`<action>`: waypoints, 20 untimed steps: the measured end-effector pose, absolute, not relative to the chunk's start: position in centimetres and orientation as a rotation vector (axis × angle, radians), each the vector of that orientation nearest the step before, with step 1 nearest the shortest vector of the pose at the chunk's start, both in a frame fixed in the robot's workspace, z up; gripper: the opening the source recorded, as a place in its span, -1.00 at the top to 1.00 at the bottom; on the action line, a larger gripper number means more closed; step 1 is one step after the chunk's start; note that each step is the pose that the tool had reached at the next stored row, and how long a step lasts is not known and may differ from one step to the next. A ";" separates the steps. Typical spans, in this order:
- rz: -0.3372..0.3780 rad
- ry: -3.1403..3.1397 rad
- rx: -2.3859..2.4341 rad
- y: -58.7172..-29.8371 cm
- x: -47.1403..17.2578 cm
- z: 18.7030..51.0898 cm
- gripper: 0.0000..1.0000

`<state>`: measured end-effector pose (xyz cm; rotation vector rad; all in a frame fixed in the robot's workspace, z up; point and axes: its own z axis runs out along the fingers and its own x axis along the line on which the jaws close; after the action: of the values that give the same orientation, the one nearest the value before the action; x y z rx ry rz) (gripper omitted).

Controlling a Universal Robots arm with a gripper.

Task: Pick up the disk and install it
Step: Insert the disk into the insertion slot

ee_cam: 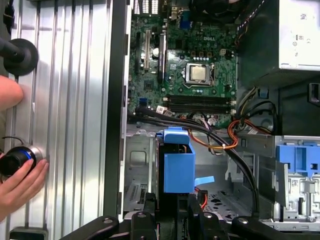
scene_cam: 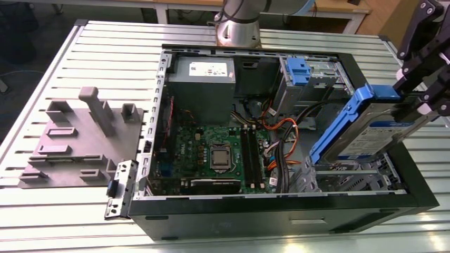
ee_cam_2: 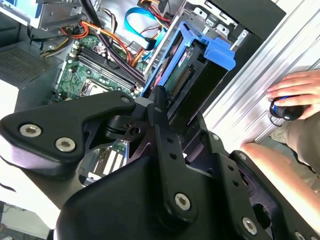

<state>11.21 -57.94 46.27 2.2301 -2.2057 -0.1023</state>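
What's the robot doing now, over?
Gripper shut on the disk. Disk tilted over the drive cage, not seated. Orange cables beside the cage; a hand rests on the table.

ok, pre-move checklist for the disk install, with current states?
1. Grip: gripper shut on the disk: ok.
2. Blue side rails on the disk: ok.
3. Seated: not ok, the disk hangs tilted above the drive cage.
4. Cage free inside: cannot tell.
5. Cables run close by the disk; contact: cannot tell.
6. Hand on the table, outside the case: ok.
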 end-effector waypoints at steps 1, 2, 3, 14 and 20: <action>-0.103 -2.205 2.230 -58.0 11.3 46.2 0.30; -0.104 -2.205 2.229 -58.0 11.5 46.2 0.30; -0.104 -2.205 2.229 -58.0 11.6 46.1 0.30; -0.105 -2.205 2.229 -58.1 11.9 45.6 0.30; -0.105 -2.205 2.229 -58.1 11.9 45.3 0.30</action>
<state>11.89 -58.09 45.35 2.2287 -2.2045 -0.1051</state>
